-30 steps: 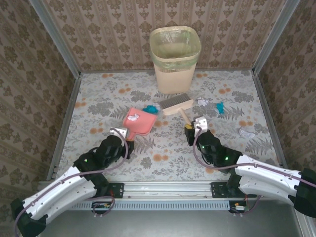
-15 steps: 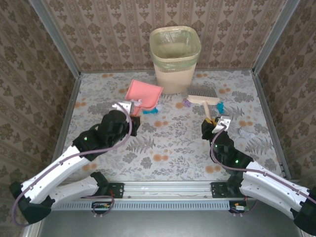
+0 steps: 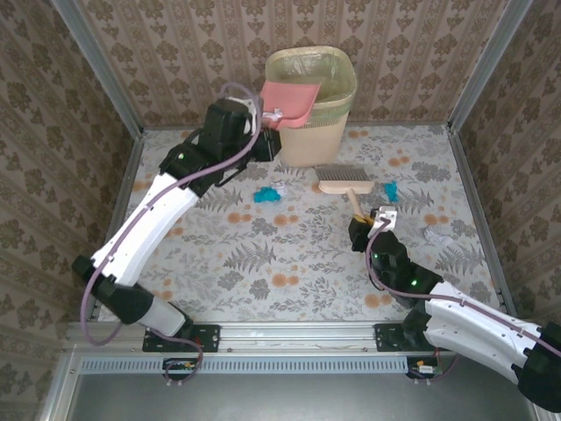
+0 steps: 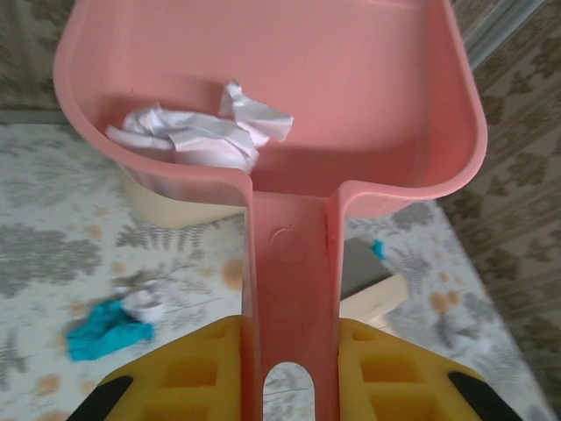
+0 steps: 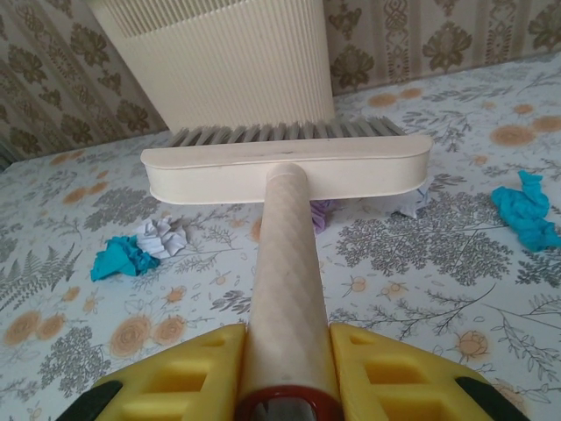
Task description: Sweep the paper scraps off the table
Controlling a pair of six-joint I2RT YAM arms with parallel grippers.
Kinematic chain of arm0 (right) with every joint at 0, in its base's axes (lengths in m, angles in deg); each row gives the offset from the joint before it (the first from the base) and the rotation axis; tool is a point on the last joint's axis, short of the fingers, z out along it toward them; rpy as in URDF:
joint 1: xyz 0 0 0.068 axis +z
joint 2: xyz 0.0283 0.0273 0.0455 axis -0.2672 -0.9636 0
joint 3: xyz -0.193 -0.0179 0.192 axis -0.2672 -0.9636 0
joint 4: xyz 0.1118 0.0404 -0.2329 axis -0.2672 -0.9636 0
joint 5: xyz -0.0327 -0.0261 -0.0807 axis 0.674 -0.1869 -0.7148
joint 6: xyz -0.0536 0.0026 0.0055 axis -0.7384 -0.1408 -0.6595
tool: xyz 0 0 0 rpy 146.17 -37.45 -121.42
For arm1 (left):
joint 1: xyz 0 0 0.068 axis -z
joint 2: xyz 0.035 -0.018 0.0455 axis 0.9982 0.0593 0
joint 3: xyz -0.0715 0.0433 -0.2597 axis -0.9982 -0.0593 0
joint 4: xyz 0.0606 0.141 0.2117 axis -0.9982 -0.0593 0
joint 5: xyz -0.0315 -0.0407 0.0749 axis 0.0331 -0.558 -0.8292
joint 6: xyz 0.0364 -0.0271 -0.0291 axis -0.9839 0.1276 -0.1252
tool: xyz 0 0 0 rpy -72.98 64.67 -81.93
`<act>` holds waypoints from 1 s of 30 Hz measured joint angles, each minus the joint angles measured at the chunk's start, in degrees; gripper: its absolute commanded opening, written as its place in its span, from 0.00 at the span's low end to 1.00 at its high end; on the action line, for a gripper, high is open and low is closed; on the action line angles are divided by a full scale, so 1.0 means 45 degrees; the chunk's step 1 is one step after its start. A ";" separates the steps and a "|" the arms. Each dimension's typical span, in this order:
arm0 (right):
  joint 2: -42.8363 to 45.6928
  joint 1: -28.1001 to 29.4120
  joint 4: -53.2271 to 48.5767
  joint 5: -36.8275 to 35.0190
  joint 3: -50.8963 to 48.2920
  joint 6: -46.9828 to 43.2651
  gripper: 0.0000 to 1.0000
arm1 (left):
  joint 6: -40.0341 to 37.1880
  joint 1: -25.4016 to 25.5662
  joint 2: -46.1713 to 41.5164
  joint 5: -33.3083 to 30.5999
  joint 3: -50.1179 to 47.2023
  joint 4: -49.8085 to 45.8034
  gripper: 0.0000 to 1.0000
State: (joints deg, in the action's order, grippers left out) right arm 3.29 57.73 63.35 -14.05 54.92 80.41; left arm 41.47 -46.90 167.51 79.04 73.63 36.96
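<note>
1. The pink dustpan [image 3: 289, 98] is clamped by its handle between the jaws of the left gripper [image 4: 287, 373]. It is held up at the left rim of the beige waste bin [image 3: 312, 132], at the far middle of the table [image 3: 289, 263].
2. White crumpled paper [image 4: 197, 136] is seen lying inside the dustpan.
3. The hand brush [image 3: 344, 180] is gripped by its handle in the closed jaws of the right gripper [image 5: 287, 373]. Its head is positioned right of centre, just on the near side of the bin. Whether the bristles touch the cloth cannot be told.
4. A teal scrap [image 3: 265, 195] and a pale scrap [image 5: 162, 235] touching it are found left of the brush.
5. A purple scrap [image 5: 321, 213] is seen against the underside of the brush head.
6. Another teal scrap [image 3: 391, 189] is located just right of the brush. A white scrap [image 3: 436, 235] is located further right and nearer.
</note>
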 measured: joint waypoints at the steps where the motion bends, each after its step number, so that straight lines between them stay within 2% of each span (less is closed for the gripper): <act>1: -0.0029 0.0000 0.0015 0.0058 0.0000 0.0000 0.00 | 0.0228 -0.0117 0.0481 0.0471 0.0583 0.0010 0.00; 7: -0.0306 0.0000 0.0063 0.0345 0.0000 -0.0053 0.00 | 0.2579 -0.0670 0.3725 0.3521 0.3944 0.1141 0.00; 14: -0.0301 0.0000 0.0063 0.0549 0.0000 -0.0185 0.00 | 0.6154 -0.0899 0.6596 0.5110 0.6363 0.3337 0.00; 22: -0.0219 0.0000 0.0058 0.0544 0.0000 -0.0398 0.00 | 1.0010 -0.1112 0.8034 0.5275 0.6455 0.6887 0.00; 30: 0.0034 0.0000 0.0063 0.0544 0.0000 -0.0525 0.00 | 1.2803 -0.1345 0.7839 0.4439 0.4473 1.0846 0.00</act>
State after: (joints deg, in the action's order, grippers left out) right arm 3.45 57.73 63.63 -11.60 54.92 78.05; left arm 99.08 -52.95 202.79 99.01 93.76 85.77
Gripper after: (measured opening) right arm 0.273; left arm 0.227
